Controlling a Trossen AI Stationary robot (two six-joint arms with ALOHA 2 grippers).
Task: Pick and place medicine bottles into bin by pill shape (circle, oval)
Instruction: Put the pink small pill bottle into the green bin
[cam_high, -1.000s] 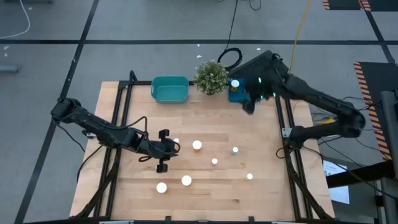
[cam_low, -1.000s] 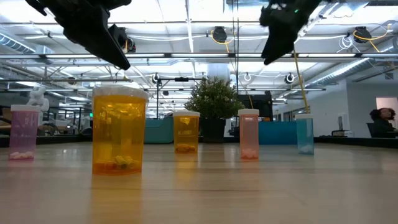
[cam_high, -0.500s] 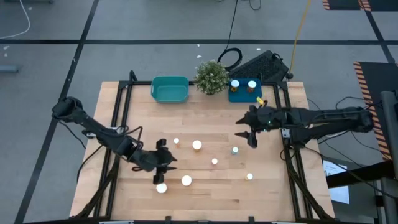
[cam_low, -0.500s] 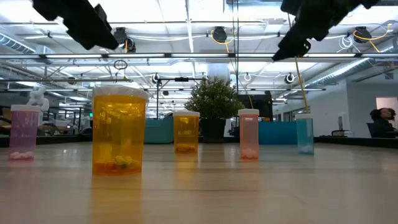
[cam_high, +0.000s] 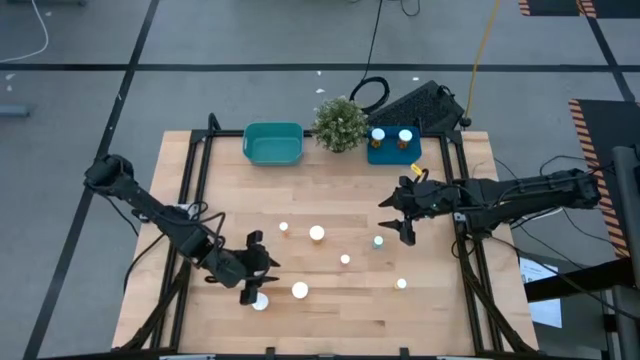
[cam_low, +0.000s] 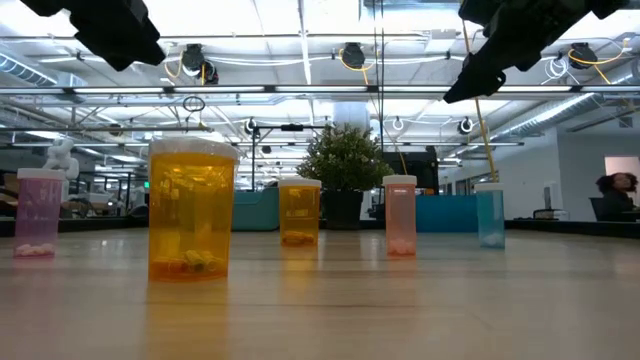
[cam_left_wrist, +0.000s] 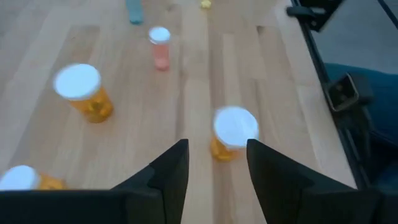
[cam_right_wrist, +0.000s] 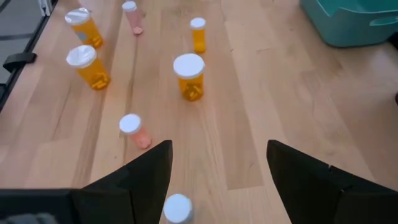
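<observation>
Several medicine bottles with white caps stand upright on the wooden table. My left gripper hovers open at the near left; in the left wrist view an amber bottle stands just beyond the fingertips. Another bottle stands right beside the gripper. My right gripper hovers open right of centre, with a blue-bodied bottle by its fingertips; its cap shows between the fingers. The teal bin stands at the far edge. The blue bin holds two bottles.
A green potted plant stands between the two bins. More bottles stand mid-table: a large amber one, a small one, a pink one and one near the right. Black frame rails run along both table sides.
My right gripper has come away from the blue bin toward the table's near edge and now hangs by the blue-bodied bottle. My left gripper has moved toward the near edge and slightly left, ending beside the near-left bottles. No bottle on the table has moved.
</observation>
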